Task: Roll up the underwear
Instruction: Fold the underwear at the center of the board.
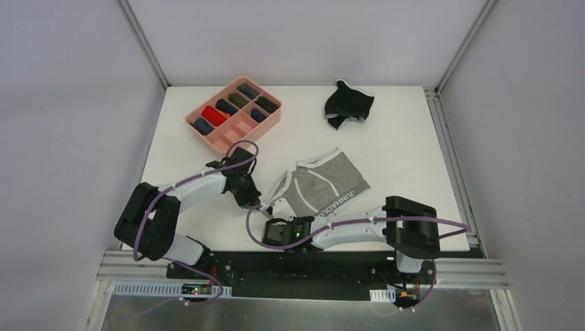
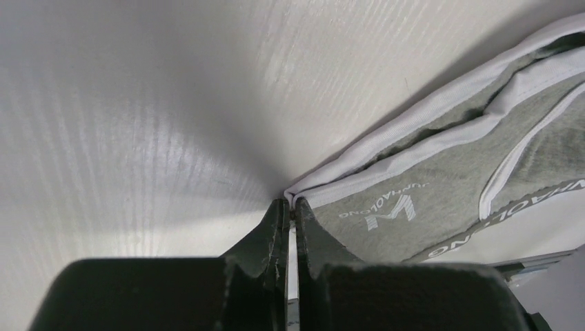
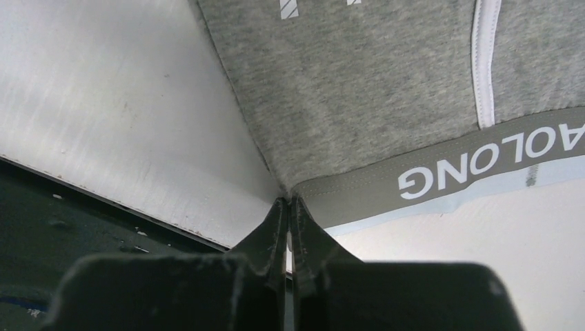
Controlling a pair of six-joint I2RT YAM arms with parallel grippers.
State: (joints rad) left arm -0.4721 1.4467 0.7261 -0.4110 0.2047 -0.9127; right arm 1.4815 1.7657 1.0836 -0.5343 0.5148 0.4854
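Two corners of the light, soft grey briefs [image 1: 324, 187] are pinched by the left fingers [image 2: 273, 231] and right fingers [image 3: 274, 224].

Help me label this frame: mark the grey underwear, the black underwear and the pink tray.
grey underwear [image 1: 324, 185], top view, cloth middle.
black underwear [image 1: 348, 105], top view, bundle middle.
pink tray [image 1: 203, 140], top view, near wall.

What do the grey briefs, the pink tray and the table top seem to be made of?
The grey briefs look like soft knitted cloth, probably cotton blend: heathered, matte, with a smoother lettered waistband. The pink tray looks like rigid plastic: even colour, thin moulded walls. The table top is a white sheet with faint ridges, perhaps plastic.
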